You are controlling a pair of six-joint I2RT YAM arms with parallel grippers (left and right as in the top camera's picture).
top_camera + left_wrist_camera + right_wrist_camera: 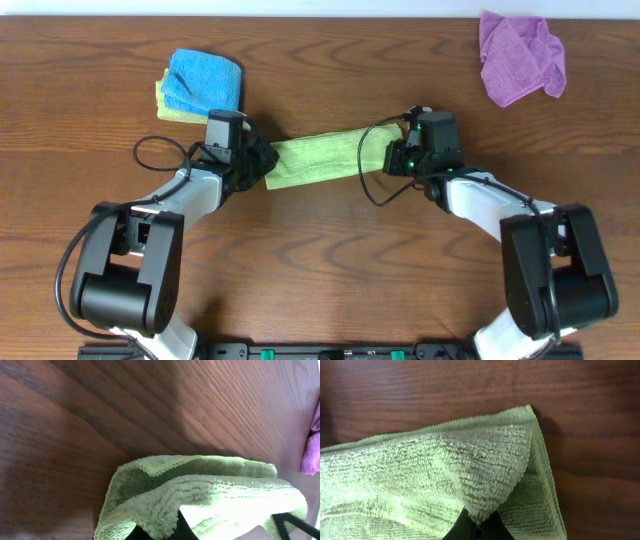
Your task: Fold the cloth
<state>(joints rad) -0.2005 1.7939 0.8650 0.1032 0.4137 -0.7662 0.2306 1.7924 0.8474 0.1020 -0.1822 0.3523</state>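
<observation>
A light green cloth [320, 157] lies folded into a narrow strip across the middle of the wooden table, stretched between the two grippers. My left gripper [250, 160] is shut on the cloth's left end; in the left wrist view the cloth [200, 490] drapes over the dark fingertips [160, 532]. My right gripper [402, 152] is shut on the cloth's right end; in the right wrist view a corner of the cloth [445, 475] is pinched between the fingertips [479, 527].
A folded blue cloth [205, 80] lies on top of a yellow-green cloth [164, 104] at the back left. A crumpled purple cloth [518, 55] lies at the back right, its edge showing in the left wrist view [312, 445].
</observation>
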